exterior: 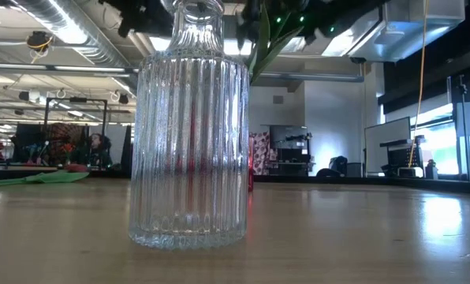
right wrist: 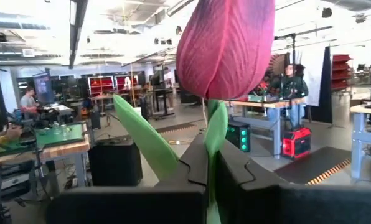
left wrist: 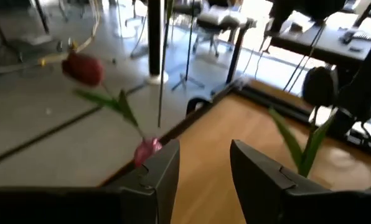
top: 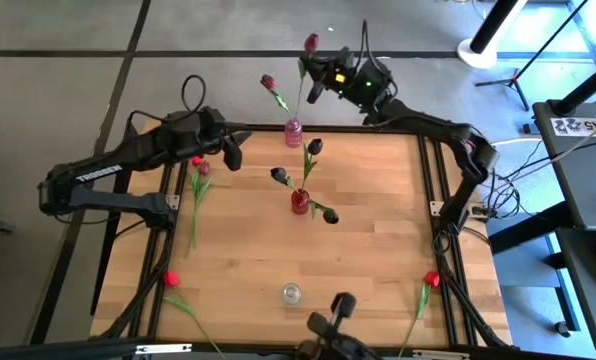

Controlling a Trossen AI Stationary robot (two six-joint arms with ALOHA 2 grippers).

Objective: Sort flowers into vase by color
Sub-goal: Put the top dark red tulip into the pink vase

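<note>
The right gripper [right wrist: 205,163] is up past the far edge of the wooden table [top: 378,260]. Its two dark fingers are shut tight on the thin green stem of a magenta-pink tulip with a soft cloth head [right wrist: 226,46], just under the bloom. The small pink glass vase [top: 293,133] at the far edge is close by and already holds one dark red tulip [top: 268,82].

The left gripper [left wrist: 201,177] has its fingers apart and holds nothing. It hangs near the far left corner, above two red tulips [top: 198,165] lying there.

The little red vase [top: 300,202] in the middle holds three dark maroon tulips [top: 315,146]. The clear ribbed glass bottle [exterior: 189,126] at the near edge looks empty. More red tulips lie at the near left [top: 171,280] and near right [top: 432,279].

These flowers look very light and bendy. The stem is thin and may slip or twist. A hold low on the stem would probably let the head flop, so a pinch up near the bloom seems best. The vases are glass and could tip over.
</note>
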